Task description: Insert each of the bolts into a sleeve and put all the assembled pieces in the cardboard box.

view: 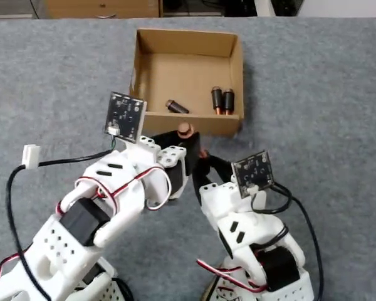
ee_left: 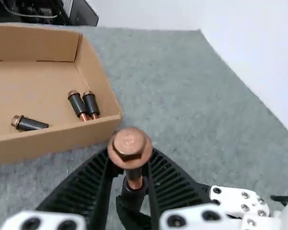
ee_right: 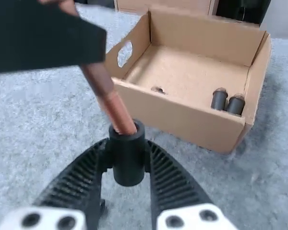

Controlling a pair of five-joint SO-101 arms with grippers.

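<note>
- The left end effector (ee_left: 130,160) was closed on the bolt (ee_left: 129,146), gripping the shank just under the hex head.
- The right end effector (ee_right: 127,149) was closed around the black sleeve (ee_right: 128,165), held with its open mouth facing up toward the bolt.
- The two end effectors met above the desk (view: 313,81), just in front of the near wall of the cardboard box (view: 185,42).
- The copper tip of the bolt sat at the sleeve's mouth and looked barely entered. Most of the shank was bare between the two end effectors.
- In the right wrist view, the bolt's long axis ran at a slant to the sleeve's bore instead of in line with it.
- The next push would likely depend on that slant. The bolt probably had to be brought in line with the bore, then driven along its own length from the left arm toward the right.
- Three assembled pieces lay in the box, one alone (view: 176,106) and a pair (view: 222,100) side by side.
- The box lay directly beyond the bolt head, and the left arm was slightly nearer to it.
</note>
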